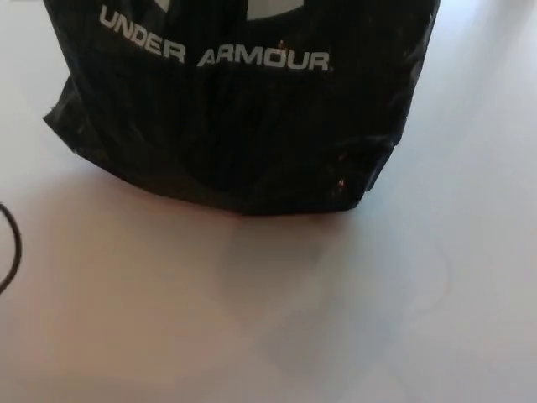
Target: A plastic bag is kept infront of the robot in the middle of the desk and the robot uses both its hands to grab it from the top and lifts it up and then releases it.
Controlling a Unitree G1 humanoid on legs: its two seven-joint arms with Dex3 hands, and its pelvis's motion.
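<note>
A black plastic bag (pixel 235 117) with white "UNDER ARMOUR" lettering fills the upper part of the head view. Its bottom edge rests on the white desk (pixel 336 319), and its top runs out of the picture. Neither of my hands shows in the frame, so what is happening at the bag's top is hidden.
A thin black cable (pixel 10 252) curves in at the left edge of the desk. The bag casts a soft shadow on the desk surface just in front of it.
</note>
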